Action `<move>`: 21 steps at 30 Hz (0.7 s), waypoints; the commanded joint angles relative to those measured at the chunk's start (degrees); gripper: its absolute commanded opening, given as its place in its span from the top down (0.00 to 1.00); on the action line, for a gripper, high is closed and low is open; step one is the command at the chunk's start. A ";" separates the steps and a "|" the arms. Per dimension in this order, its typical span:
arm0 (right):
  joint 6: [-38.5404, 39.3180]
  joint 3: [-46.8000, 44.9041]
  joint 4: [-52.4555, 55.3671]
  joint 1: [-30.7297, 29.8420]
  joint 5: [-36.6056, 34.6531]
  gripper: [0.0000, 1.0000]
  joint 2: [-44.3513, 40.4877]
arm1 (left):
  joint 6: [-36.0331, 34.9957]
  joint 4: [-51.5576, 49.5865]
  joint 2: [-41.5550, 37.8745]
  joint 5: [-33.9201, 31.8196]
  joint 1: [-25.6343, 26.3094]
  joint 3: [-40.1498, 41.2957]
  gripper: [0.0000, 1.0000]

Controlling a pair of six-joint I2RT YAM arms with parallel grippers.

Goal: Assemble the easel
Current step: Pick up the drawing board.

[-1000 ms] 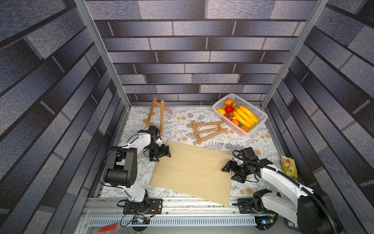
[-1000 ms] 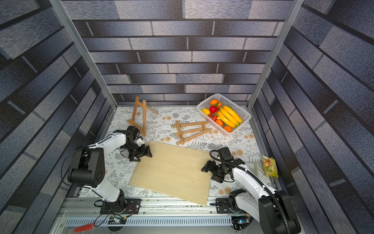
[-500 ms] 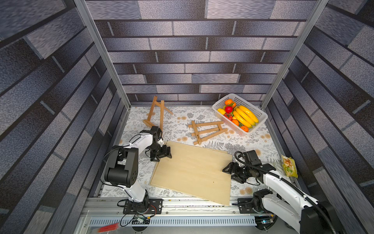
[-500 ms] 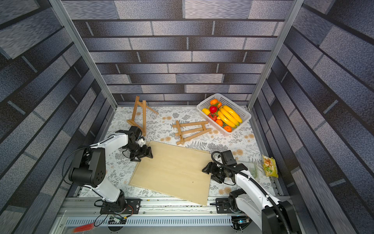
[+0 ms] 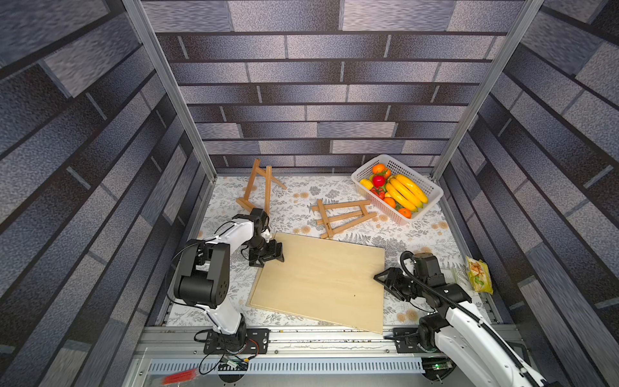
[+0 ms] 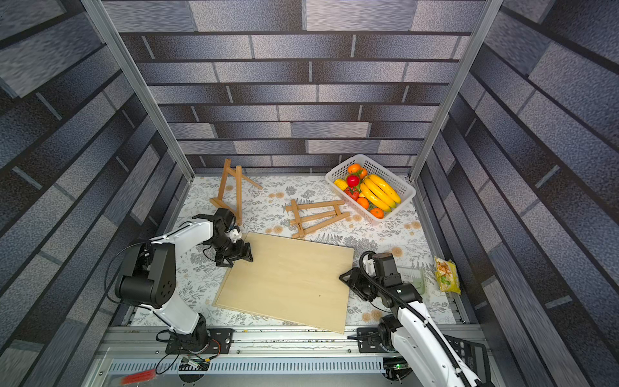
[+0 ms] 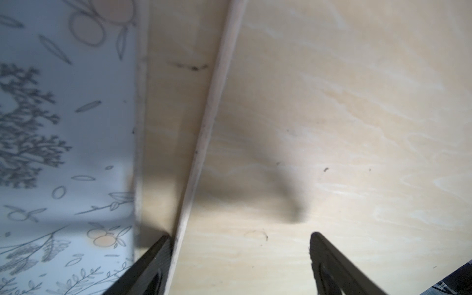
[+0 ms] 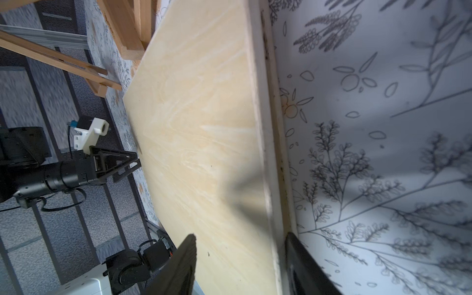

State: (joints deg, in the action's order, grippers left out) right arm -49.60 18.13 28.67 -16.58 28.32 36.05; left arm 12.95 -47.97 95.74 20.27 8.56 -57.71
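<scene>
A pale wooden board (image 5: 318, 278) (image 6: 288, 278) lies flat on the flowered table near the front. My left gripper (image 5: 273, 256) (image 7: 240, 236) is open at the board's left edge near its far corner, with one finger over the face and the other at the side. My right gripper (image 5: 385, 283) (image 8: 240, 236) stands at the board's right edge. Its jaws are apart and straddle that edge, one finger (image 8: 189, 255) over the face, the other by the side. One wooden easel (image 5: 268, 191) stands at the back left. Another easel (image 5: 348, 214) lies flat behind the board.
A white basket (image 5: 432, 197) of fruit stands at the back right. A snack packet (image 5: 479, 274) lies by the right wall, and a clear plastic tub (image 6: 412, 276) sits beside my right arm. A metal rail (image 5: 318, 338) runs along the front edge.
My right gripper has risen at the board's right edge and its jaws have narrowed. My left gripper has stayed in place at the board's left edge.
</scene>
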 commanded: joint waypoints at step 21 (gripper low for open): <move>1.68 9.36 -3.87 -0.92 19.25 0.80 2.88 | -3.18 5.11 6.36 12.01 0.80 2.63 0.12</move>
State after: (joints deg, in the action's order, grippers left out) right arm -53.84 22.79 16.67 -16.62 45.36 39.24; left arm 11.81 -47.33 96.97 25.98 7.90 -58.30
